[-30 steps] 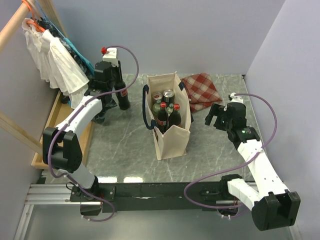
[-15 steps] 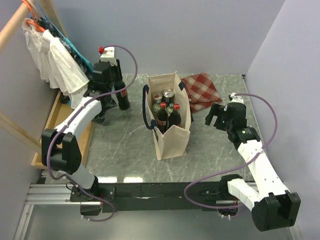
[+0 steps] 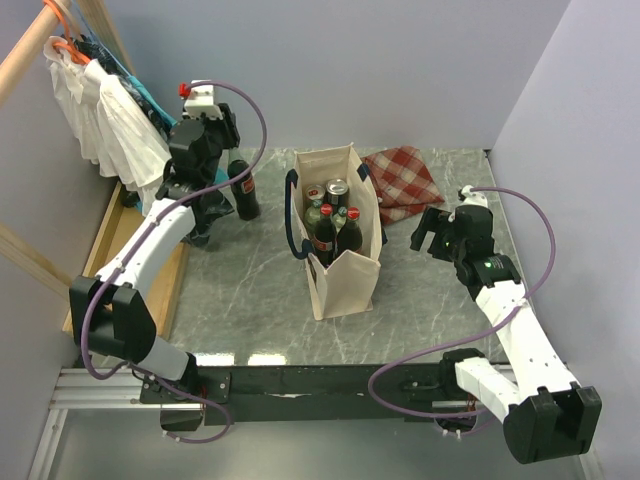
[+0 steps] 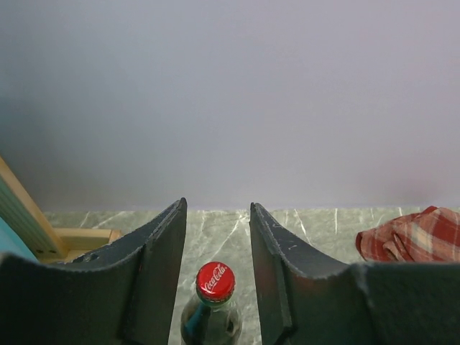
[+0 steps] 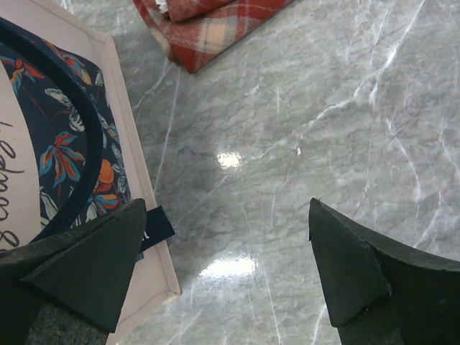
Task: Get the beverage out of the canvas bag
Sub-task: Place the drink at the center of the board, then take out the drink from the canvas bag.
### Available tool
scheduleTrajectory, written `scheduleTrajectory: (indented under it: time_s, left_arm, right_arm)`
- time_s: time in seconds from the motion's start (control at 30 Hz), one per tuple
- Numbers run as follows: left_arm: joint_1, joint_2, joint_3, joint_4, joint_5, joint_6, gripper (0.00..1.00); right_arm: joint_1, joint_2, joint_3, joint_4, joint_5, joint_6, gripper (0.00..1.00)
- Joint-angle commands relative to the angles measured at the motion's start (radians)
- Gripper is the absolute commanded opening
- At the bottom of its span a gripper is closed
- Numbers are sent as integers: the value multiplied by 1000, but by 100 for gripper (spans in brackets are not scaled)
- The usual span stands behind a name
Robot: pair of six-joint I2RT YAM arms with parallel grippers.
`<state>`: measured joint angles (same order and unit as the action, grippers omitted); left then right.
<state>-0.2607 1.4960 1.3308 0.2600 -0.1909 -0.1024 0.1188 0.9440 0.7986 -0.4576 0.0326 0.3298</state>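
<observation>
The cream canvas bag (image 3: 343,268) stands open mid-table with navy handles. Inside are several dark red-capped bottles (image 3: 324,228) and a can (image 3: 337,189). One dark cola bottle (image 3: 243,190) stands on the table left of the bag. My left gripper (image 3: 222,142) hovers above it and is open. In the left wrist view its red cap (image 4: 215,280) sits below and between the fingers (image 4: 162,244) of the left gripper (image 4: 215,205), untouched. My right gripper (image 3: 425,233) is open and empty just right of the bag. In the right wrist view the right gripper (image 5: 226,208) is over bare marble, beside the bag's printed side (image 5: 43,144).
A red checked cloth (image 3: 405,180) lies behind the bag on the right and shows in the right wrist view (image 5: 208,21). A wooden tray (image 3: 100,250) lies along the left table edge. Clothes (image 3: 105,115) hang on a rack at the back left.
My left gripper has risen higher above the cola bottle, which stays standing on the table. The right arm has not moved.
</observation>
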Motion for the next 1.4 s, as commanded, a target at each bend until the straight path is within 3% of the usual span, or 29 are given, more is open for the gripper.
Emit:
scheduleTrajectory:
  time_s: [0.0, 0.1, 0.17, 0.23, 0.5, 0.67, 0.87, 1.03, 1.37]
  left_arm:
    - [-3, -51, 60, -22, 5, -28, 48]
    - [-3, -62, 112, -92, 27, -40, 60]
    - [-3, -62, 185, -198, 60, -42, 62]
    - [-3, -71, 240, -255, 108, -49, 73]
    - [-3, -184, 246, -378, 220, -88, 96]
    - [-3, -180, 367, -554, 367, -91, 96]
    - [-3, -272, 278, -505, 528, -115, 96]
    - [-3, -266, 303, -553, 682, -161, 96]
    - [-3, -309, 278, -571, 599, -233, 96]
  right_arm:
    - [-1, -27, 37, 13, -7, 6, 100]
    - [-2, -45, 33, -6, 13, 3, 100]
    - [-1, -76, 14, -3, 32, -3, 100]
    - [-1, -94, 5, -4, 41, -3, 100]
    - [-1, -116, 37, -12, 15, 15, 100]
    - [-4, -113, 53, -35, 21, 20, 100]
    - [-1, -142, 67, -64, 20, 23, 100]
    - [-1, -146, 71, -82, 44, 23, 100]
    - [-1, -108, 106, -107, 76, 72, 100]
